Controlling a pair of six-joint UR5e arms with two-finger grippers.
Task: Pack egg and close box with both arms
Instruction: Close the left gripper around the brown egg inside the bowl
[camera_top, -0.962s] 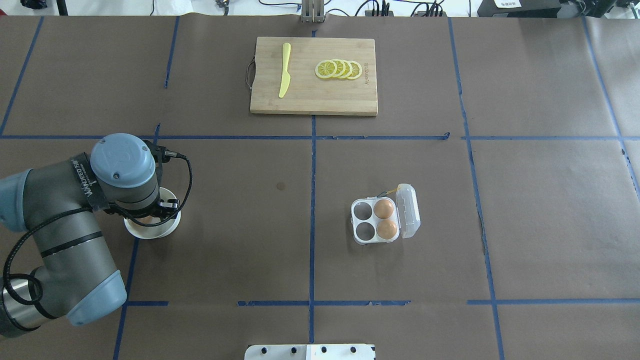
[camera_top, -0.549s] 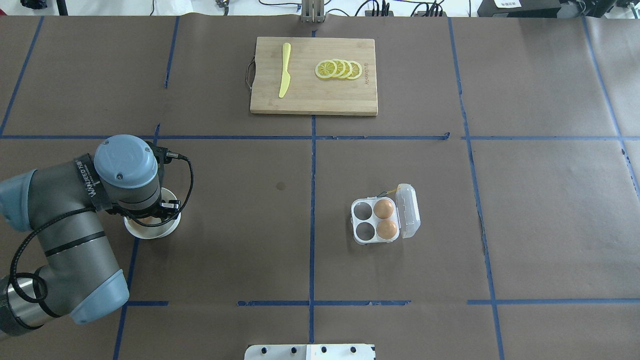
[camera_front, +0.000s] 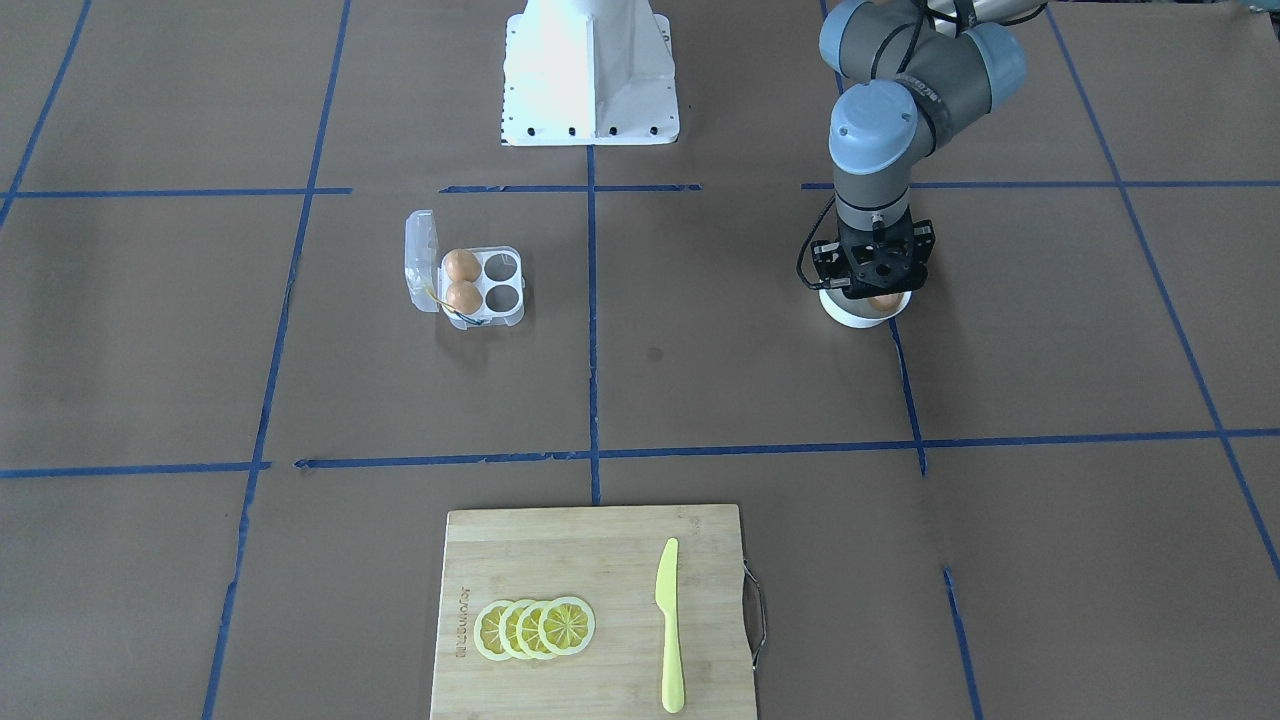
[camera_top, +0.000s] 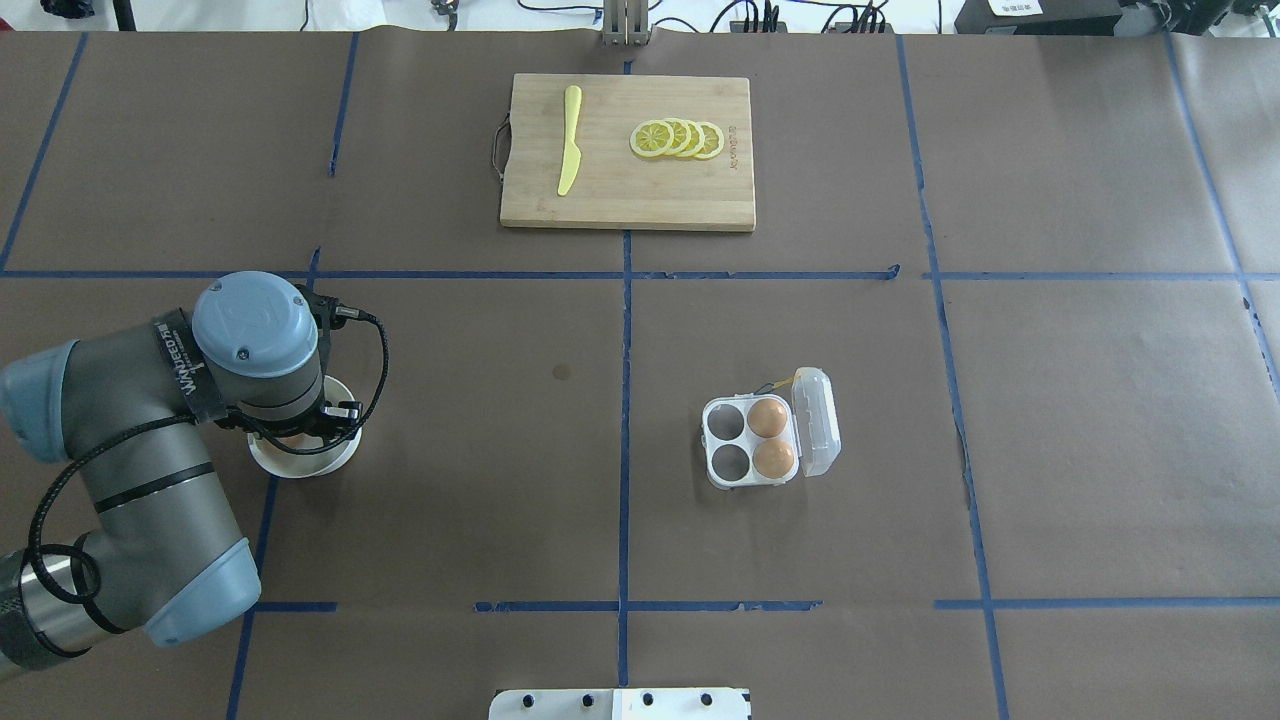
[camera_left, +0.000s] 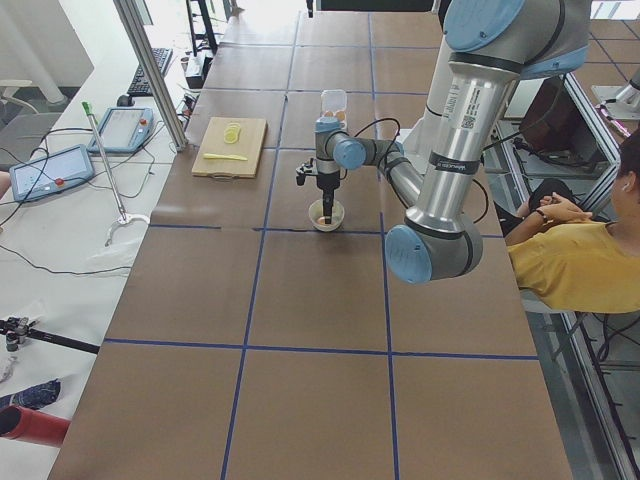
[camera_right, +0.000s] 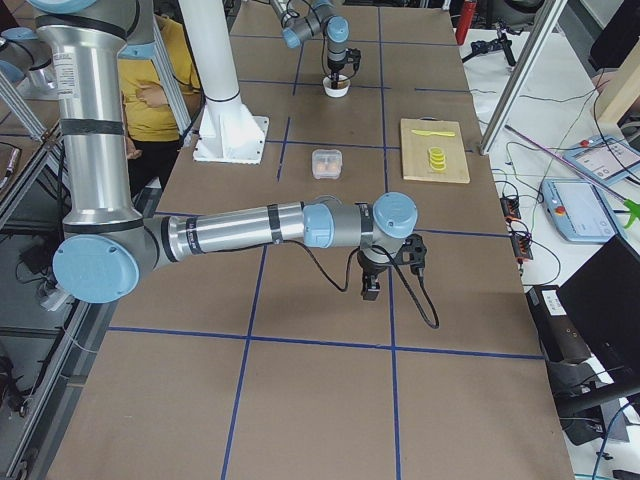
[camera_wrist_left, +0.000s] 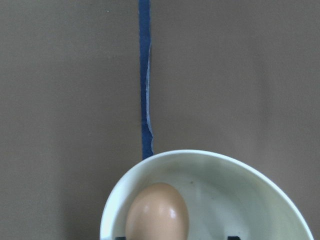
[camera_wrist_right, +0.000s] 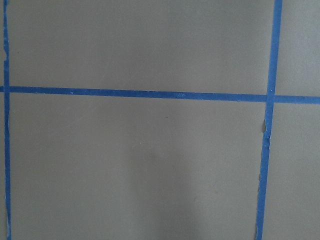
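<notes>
The table (camera_front: 700, 380) is brown paper gridded with blue tape.

Front view: the left gripper (camera_front: 868, 292) reaches down into a white bowl (camera_front: 843, 313) that holds the egg (camera_front: 883, 301). The box (camera_front: 497, 288) stands well apart, lid open, with two more eggs (camera_front: 462, 297) in the cells beside the lid.

Overhead: the left wrist covers most of the bowl. A cutting board (camera_top: 620, 200) lies at the far side.

Right side view: the right gripper (camera_right: 370, 290) hangs over bare paper; whether it is spread or pressed together, I cannot tell.

Left wrist view: the tips stand spread, with the egg between them, close by one tip.
</notes>
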